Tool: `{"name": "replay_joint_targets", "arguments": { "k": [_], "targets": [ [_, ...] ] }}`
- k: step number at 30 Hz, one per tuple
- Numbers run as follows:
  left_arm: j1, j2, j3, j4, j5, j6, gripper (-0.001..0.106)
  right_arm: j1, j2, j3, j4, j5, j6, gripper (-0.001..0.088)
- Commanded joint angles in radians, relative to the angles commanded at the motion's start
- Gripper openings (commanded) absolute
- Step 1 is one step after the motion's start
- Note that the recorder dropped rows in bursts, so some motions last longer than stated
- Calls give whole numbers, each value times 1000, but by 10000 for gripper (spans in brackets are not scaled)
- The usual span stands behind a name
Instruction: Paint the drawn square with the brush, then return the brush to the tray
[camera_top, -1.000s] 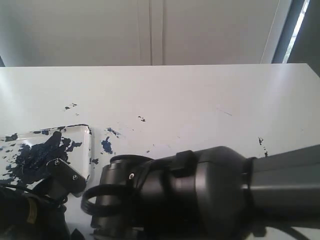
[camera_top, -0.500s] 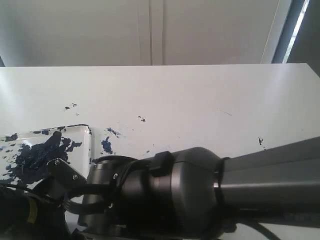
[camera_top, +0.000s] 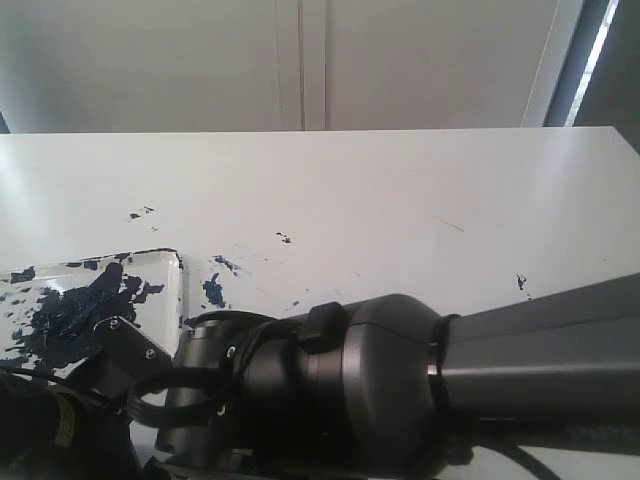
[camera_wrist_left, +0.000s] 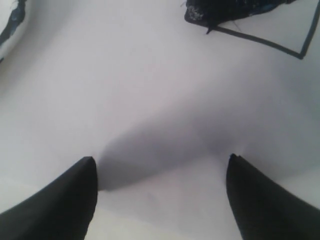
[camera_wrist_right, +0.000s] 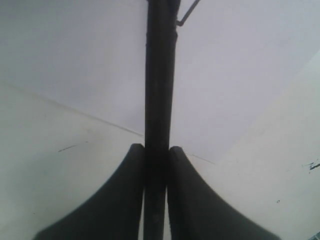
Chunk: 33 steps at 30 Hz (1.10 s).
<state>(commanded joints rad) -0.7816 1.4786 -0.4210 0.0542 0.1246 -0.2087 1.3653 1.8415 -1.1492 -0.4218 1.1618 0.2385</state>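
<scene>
Evidently the painting step is the one in hand. The right gripper (camera_wrist_right: 156, 148) is closed narrow on the black handle of the brush (camera_wrist_right: 160, 75), a finger pressed to each side. The handle runs straight out from the gripper over the white paper sheet (camera_wrist_right: 75, 50). Its tip lies past the edge of the right wrist view, so I cannot tell whether the bristles touch the paper.

The left gripper (camera_wrist_left: 160, 157) hangs over the same sheet with its fingers wide apart and nothing between them. Its camera shows the drawn square (camera_wrist_left: 260, 25) a little way off. One part is covered in dark blue-black paint (camera_wrist_left: 225, 9), while the rest inside the thin outline is bare white. The square is therefore only partly filled, by my reading.

In the exterior view the right arm (camera_top: 400, 390) reaches across the front of the desk (camera_top: 400, 190) and hides both the square and the brush. The tray (camera_top: 172, 290) sits at the left of that view, just beside the arm's end, smeared with a big dark paint blob (camera_top: 70, 310). Small splatters (camera_top: 213, 290) mark the desk next to it.

The next move probably calls for strokes across the white part, kept inside the outline. If the bristles run dry, a dip in the tray comes first. Laying the brush back in the tray comes only once the square is full.
</scene>
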Motion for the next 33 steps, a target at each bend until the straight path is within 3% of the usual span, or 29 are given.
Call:
{"name": "replay_joint_targets", "arguments": {
  "k": [18, 33],
  "targets": [
    [0, 0, 0, 0, 10, 0, 749, -16, 0, 34, -35, 46, 7, 0],
    [0, 0, 0, 0, 25, 2, 749, -83, 0, 34, -67, 59, 8, 0]
  ]
}}
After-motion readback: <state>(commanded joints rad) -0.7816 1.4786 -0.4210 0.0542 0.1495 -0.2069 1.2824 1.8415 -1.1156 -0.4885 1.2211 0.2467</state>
